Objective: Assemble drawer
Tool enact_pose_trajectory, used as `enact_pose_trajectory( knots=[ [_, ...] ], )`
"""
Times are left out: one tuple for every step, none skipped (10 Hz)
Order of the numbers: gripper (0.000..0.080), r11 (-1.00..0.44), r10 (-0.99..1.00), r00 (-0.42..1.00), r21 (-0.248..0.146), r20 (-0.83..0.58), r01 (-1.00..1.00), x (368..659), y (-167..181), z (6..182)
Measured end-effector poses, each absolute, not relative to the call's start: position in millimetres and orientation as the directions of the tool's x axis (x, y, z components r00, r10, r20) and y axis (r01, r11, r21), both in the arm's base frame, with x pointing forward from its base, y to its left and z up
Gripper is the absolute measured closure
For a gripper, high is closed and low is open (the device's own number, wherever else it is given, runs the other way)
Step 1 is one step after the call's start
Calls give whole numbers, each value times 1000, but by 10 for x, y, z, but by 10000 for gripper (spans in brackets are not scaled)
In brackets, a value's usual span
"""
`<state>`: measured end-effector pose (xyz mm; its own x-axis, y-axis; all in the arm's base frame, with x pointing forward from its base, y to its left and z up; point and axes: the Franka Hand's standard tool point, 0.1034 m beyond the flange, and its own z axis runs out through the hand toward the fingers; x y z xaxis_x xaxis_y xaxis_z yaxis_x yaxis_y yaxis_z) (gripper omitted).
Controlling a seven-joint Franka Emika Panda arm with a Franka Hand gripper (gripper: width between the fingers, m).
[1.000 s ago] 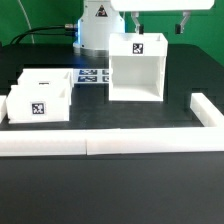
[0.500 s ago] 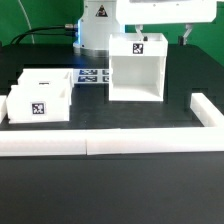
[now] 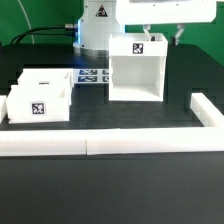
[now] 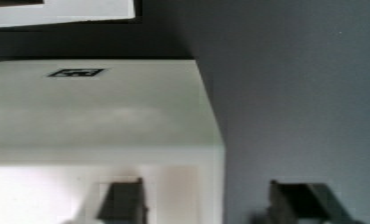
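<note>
Standing upright toward the tabletop's [image 3: 150, 190] edge where the robot base [image 3: 98, 25] sits, the drawer housing [image 3: 137, 72] turns its front to the exterior camera. It carries a black-and-white tag [image 3: 139, 44] on the upper part of its front. The two trays lie well apart from it, nearer the tabletop's edge on the exterior view's left. The rear tray [image 3: 47, 80] and the front tray [image 3: 20, 108] sit just beside each other, and the front one shows its own tag on its face.

The gripper [image 3: 163, 33] has one finger down inside the housing's open top, jaws partly closed, still closing and holding nothing. In the wrist view one finger [image 4: 120, 198] is inside the housing's open top and the other [image 4: 299, 198] over bare tabletop. The housing's side wall on the exterior view's right lies between them; whether either finger touches it cannot be told.

The marker board [image 3: 92, 76] lies flat between the trays and the housing. A long border strip [image 3: 110, 143] runs toward the edge nearest the exterior camera, and a short border strip [image 3: 205, 108] turns along the exterior view's right.
</note>
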<state>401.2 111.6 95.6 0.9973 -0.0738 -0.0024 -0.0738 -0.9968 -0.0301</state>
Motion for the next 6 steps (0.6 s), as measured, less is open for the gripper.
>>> enact_pose_trajectory(
  knots=[
    [581, -997, -74, 997, -30, -2, -74, 4012, 1116, 956],
    [738, -997, -74, 997, -30, -2, -74, 4012, 1116, 956],
    [763, -997, -73, 997, -30, -2, -73, 4013, 1116, 957],
    [763, -997, -73, 997, -30, -2, -73, 4013, 1116, 957],
    [763, -997, -73, 997, -30, -2, -73, 4013, 1116, 957],
    [763, -997, -73, 997, -30, -2, -73, 4013, 1116, 957]
  ],
)
